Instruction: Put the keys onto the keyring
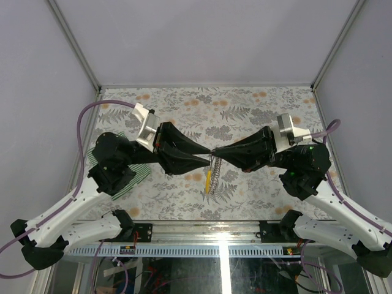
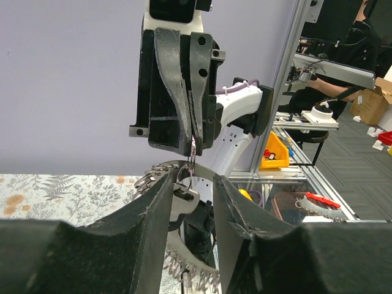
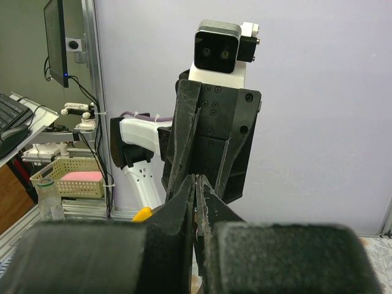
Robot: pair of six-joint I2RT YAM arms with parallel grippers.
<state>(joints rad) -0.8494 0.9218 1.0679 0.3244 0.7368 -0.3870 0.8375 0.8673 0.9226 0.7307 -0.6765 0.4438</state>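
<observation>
The keyring hangs in mid-air between my two grippers above the middle of the table. Its silvery chain [image 1: 215, 166] drops down to a yellow tag [image 1: 209, 180]. My right gripper [image 1: 219, 152] is shut on a small ring of the keyring [image 2: 192, 149]; in its own view its jaws [image 3: 197, 184] are pressed together on a thin metal sliver. My left gripper [image 1: 205, 157] faces it tip to tip. Its jaws [image 2: 193, 180] stand apart, with the keyring's silvery clasp [image 2: 184, 199] lying between them against the left finger. The chain [image 2: 184, 263] loops below. No blue or green key shows in any view.
A green-and-white striped cloth [image 1: 136, 173] lies under the left arm at the table's left side. The floral tabletop [image 1: 245, 110] is framed by grey walls and metal posts. The table's near edge has a rail [image 1: 208, 226].
</observation>
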